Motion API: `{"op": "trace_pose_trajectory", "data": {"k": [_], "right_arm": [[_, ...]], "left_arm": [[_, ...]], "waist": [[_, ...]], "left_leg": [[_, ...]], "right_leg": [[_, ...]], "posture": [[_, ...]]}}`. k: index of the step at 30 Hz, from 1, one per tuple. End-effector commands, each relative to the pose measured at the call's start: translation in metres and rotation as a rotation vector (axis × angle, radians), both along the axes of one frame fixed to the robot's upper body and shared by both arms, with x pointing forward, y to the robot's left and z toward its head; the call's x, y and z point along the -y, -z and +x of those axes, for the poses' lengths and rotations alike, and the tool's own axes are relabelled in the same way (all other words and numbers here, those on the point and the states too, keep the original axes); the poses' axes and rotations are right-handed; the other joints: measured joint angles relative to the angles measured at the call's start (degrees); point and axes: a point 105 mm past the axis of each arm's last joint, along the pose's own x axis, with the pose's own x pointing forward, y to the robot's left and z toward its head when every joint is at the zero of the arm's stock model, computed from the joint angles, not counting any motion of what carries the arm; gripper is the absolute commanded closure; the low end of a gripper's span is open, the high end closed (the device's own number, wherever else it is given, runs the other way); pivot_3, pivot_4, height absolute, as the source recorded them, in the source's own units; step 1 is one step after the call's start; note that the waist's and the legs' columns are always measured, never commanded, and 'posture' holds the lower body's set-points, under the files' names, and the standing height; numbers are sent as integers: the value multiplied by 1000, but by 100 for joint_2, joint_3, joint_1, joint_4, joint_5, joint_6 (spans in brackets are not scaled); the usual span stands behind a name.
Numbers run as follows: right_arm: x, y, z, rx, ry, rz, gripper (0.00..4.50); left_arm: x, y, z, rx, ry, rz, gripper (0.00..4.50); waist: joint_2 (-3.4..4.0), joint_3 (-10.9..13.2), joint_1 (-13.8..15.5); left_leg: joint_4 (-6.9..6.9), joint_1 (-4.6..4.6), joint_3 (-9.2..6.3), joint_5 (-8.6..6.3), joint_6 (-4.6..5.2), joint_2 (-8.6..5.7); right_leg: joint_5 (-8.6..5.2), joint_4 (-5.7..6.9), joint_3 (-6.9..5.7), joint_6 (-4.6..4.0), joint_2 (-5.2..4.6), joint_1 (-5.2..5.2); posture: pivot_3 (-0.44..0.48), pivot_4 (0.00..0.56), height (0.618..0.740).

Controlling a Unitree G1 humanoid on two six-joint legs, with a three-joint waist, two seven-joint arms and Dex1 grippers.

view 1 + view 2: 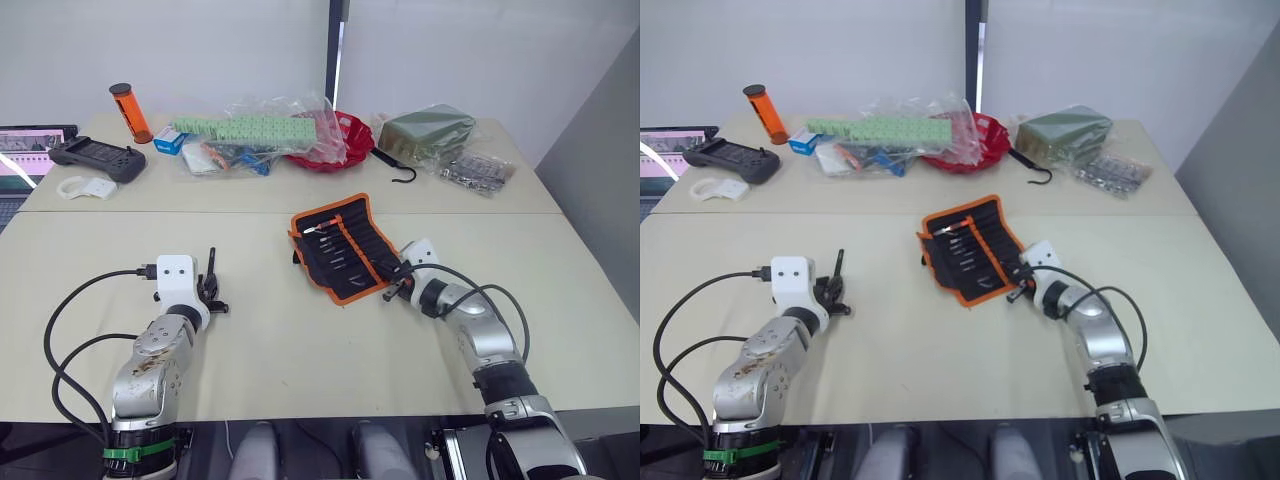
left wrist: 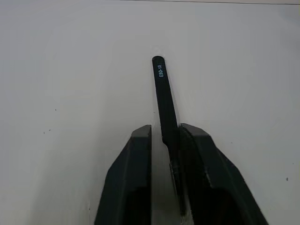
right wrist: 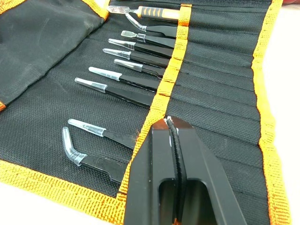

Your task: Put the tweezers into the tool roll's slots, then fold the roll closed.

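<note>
We've got the left gripper (image 1: 211, 283) clamped on one tweezer (image 2: 161, 89), well left of the open tool roll (image 1: 342, 247), right gripper (image 3: 171, 123) pinched empty at its near edge, so w/ narrow slots (image 3: 213, 61) the tip could snag fabric & miss.

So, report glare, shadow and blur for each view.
Left eye view: even light, glare on crinkled clear plastic bags. Left wrist view: slim black metal tweezer sharp, its soft shadow alongside. Right wrist view: black fabric tool roll with orange binding sharp, right gripper slightly blurred.

Held tweezer (image 2: 165, 101) reads "ESD-13" in small print
</note>
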Motion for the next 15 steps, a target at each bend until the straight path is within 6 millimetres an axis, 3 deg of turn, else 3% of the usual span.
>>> {"op": "trace_pose_trajectory", "data": {"k": [1, 8, 12, 15], "right_arm": [[4, 18, -6, -59, 8, -42, 4500], [3, 16, -4, -57, 5, -43, 4500], [3, 16, -4, -58, 4, -43, 4500], [3, 16, -5, -58, 6, -42, 4500]], "left_arm": [[-2, 2, -4, -10, 3, 14, 4465], [-18, -20, -1, 79, -6, 41, 4465], [-12, -51, 7, 172, 104, 114, 4465], [7, -73, 13, 222, 258, 144, 4465]], "waist": [[0, 0, -2], [0, 1, -8], [-1, 2, -3], [-2, 3, 1]], "left_leg": [[0, 0, 0, 0, 0, 0], [-4, 0, 0, 0, 0, 1], [-4, -1, 0, 0, 0, 1], [-2, -2, 0, 1, -1, 0]], "right_leg": [[0, 0, 0, 0, 0, 0], [-1, -3, 0, 1, 1, -1], [-1, -3, -2, 1, 1, -2], [-1, -5, -2, 1, 1, -2]], "posture": [[0, 150, 740], [0, 150, 740], [0, 150, 740], [0, 150, 740]]}}
